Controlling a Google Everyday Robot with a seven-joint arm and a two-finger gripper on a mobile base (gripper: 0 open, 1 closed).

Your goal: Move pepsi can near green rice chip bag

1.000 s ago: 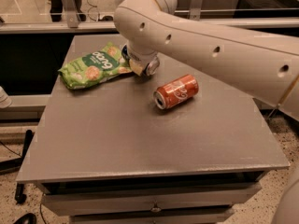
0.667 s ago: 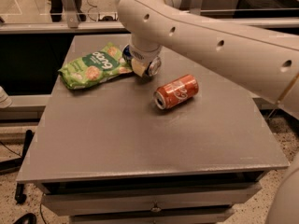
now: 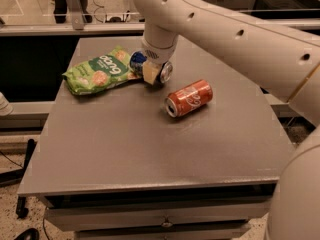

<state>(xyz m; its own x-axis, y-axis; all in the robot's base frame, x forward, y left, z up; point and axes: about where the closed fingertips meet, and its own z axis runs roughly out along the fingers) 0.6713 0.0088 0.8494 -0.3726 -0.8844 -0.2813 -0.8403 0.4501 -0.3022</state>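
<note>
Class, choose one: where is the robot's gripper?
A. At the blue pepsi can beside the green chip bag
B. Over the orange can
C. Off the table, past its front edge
A: the gripper is at the pepsi can, right beside the green rice chip bag; the orange can lies apart on its side.

The small blue aluminium pepsi can [image 3: 136, 62] lies on its side, one silver end turned to the right, its blue body just beside the right edge of the flat, crinkly light-green rice chip bag [image 3: 97, 74] with a dark label and white lettering; the gripper [image 3: 152, 73] sits over the can's middle
</note>
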